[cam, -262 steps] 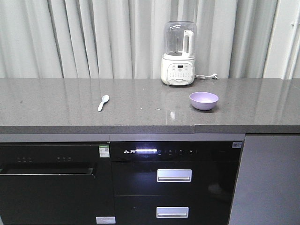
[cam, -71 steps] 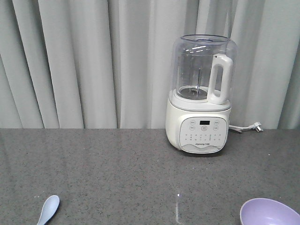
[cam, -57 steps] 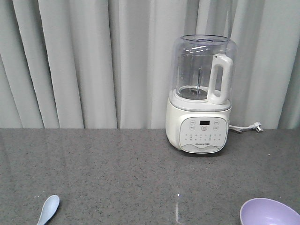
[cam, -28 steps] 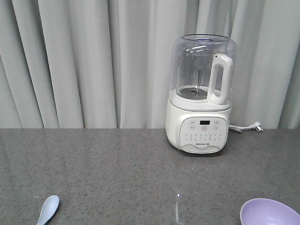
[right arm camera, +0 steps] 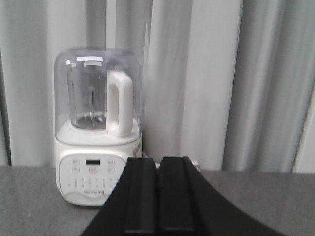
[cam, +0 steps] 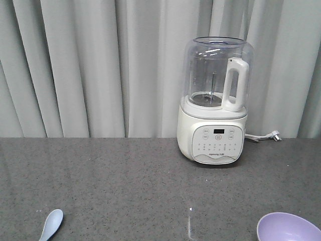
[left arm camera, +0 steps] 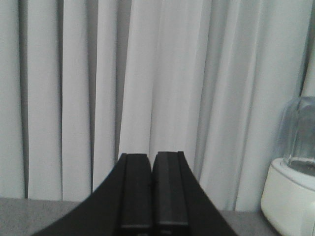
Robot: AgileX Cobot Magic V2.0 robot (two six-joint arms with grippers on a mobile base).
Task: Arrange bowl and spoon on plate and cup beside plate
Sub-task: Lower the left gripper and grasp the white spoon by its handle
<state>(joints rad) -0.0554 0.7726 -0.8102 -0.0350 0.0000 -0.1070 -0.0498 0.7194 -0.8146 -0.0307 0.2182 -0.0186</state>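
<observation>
In the front view a grey speckled countertop [cam: 125,186] runs below a wall of pale pleated curtain [cam: 100,70]. The spoon [cam: 51,224] lies flat on the stone at about 7 o'clock in the frame, scoop pointing toward 1 o'clock and its handle cut off by the lower edge. The bowl [cam: 288,228] sits upright on the counter at about 5 o'clock, only its far rim and part of its hollow showing; it is well apart from the spoon, with bare stone between them. A white blender [cam: 213,100] with a clear jar stands at the back of the counter, at 2 o'clock from the spoon and 11 o'clock from the bowl, and its power plug [cam: 273,134] lies just beside its base at 3 o'clock. In the left wrist view the left gripper [left arm camera: 151,158] points at the curtain, its two black fingers [left arm camera: 135,191] pressed together with nothing between them; the blender's edge shows at 4 o'clock. In the right wrist view the right gripper [right arm camera: 158,162] is likewise pressed together and empty, with the blender at 10 o'clock from its tips.
</observation>
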